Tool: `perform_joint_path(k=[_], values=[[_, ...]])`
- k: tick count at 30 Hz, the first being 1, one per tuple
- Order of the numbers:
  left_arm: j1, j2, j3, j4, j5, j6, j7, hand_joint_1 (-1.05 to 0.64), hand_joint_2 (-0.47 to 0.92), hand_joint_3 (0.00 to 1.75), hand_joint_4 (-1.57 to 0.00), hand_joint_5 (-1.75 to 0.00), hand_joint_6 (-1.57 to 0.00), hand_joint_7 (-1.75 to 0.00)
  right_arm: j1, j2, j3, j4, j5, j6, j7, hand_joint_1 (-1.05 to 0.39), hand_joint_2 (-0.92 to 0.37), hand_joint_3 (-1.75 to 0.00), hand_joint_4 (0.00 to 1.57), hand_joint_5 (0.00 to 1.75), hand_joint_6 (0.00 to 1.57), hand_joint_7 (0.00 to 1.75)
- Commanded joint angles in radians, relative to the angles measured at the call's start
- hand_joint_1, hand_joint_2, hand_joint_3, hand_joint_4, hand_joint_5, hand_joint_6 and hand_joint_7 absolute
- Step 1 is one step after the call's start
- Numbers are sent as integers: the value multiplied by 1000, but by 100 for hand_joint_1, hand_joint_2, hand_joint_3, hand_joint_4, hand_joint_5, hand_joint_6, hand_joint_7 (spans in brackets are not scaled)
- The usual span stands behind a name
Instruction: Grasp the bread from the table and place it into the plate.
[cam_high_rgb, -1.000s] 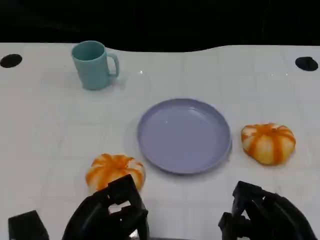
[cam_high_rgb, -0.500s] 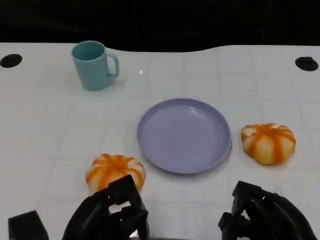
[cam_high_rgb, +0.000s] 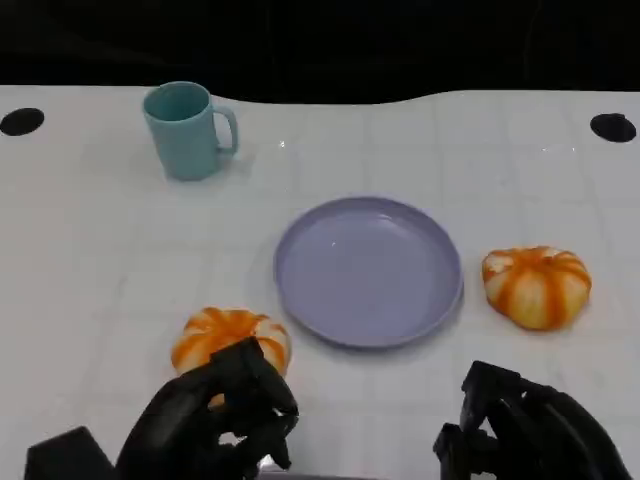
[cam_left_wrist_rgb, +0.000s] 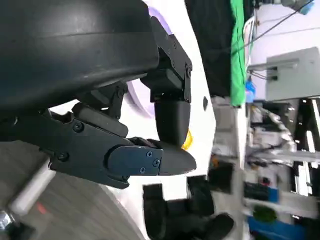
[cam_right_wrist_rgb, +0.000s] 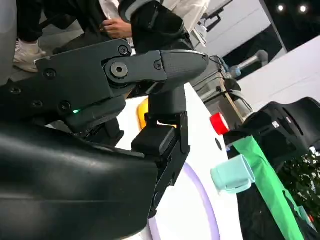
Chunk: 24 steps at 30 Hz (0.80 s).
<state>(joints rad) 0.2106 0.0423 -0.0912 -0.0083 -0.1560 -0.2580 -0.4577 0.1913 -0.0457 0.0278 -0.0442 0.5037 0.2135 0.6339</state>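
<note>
My left robot hand (cam_high_rgb: 215, 420), empty with fingers nearly closed, sits just short of the nearer bread (cam_high_rgb: 228, 340), plate (cam_high_rgb: 368, 270) beyond to its right.

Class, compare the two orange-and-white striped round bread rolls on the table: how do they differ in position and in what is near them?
The left bread roll lies left of the lilac plate, with the left hand partly covering its near edge. The right bread roll lies right of the plate, fully visible, clear of the right hand. Both rest outside the plate.

orange-striped bread (cam_high_rgb: 229, 342), lavender plate (cam_high_rgb: 368, 271), teal mug (cam_high_rgb: 187, 130)
</note>
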Motion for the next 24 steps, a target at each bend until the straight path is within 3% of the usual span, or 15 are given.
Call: perform_joint_path(k=[1, 2, 4, 7, 15, 24], values=[[-9, 38, 6, -35, 116, -44, 82, -58, 92, 28, -49, -153, -53, -85, -8, -3, -5, -2, 1, -4, -9, -74, -92, -22, 90, 159, 80, 138], [-11, 50, 5, -47, 163, -49, 107, -58, 92, 28, -49, -145, -54, -74, -9, -2, -5, 1, 1, -5, -8, -74, -92, -22, 90, 159, 81, 138], [-6, 70, -1, -103, 255, -5, 151, -53, 92, 20, -51, -118, -56, -37, -10, -2, -5, 0, 3, -2, -10, -74, -92, -21, 91, 159, 80, 138], [4, 97, -13, -199, 379, 82, 194, -49, 92, 8, -47, -97, -60, -14, -11, -2, -6, 2, 8, 3, -6, -73, -92, -20, 90, 159, 80, 137], [6, 183, -53, -348, 722, 152, 276, -48, 89, 0, -52, -37, -58, 0, -12, -4, -5, 0, 2, -7, -4, -73, -92, -22, 90, 159, 80, 137], [-11, 244, -104, -437, 1028, 222, 273, -50, 84, 0, -45, -26, -43, 0, -11, -5, -7, -2, 3, -8, -3, -73, -92, -23, 90, 160, 80, 137]])
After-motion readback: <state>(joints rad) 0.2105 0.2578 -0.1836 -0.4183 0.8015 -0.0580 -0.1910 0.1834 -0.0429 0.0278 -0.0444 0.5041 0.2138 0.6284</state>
